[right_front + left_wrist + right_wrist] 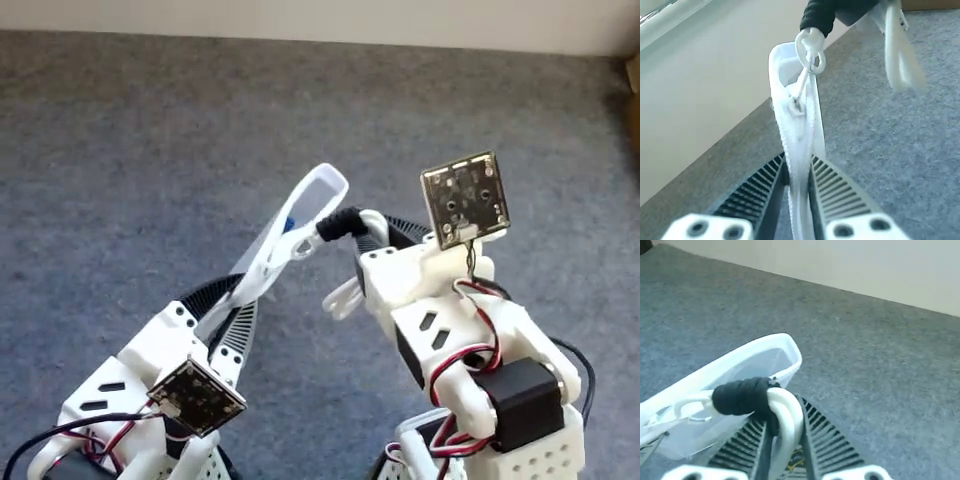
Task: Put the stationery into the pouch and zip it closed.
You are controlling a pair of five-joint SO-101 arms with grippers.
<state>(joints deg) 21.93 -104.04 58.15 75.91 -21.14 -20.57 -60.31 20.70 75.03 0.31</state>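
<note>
**Pouch held in the air between two hands**

The grey, carpet-like table (150, 130) spreads under both arms and meets a pale wall (300, 15) at its far edge. The left arm (120, 390) rises from the near left corner of the high view and the right arm (470, 340) from the near right. Their tips come together above the middle of the table.

Between them hangs the pouch (290, 235), white and partly see-through, lifted clear of the table and slanting up and away from the left arm. The left hand (799, 175) is closed on the pouch's near end, with the ribbed black fingers (755, 190) pressed to both of its sides. The right hand (785, 410) is closed on a white pull loop (786, 412), which has a black wrapping (742, 395) around part of it.

This loop links to a small white ring (810, 45), and a thin cord runs from the ring down to the zip slider (796, 106) about midway along the pouch. The teeth between the left hand and the slider look meshed. Past the slider, the far part of the pouch stands wide open.

A bit of blue (289, 224) shows through the pouch wall; what it is cannot be told.
</note>
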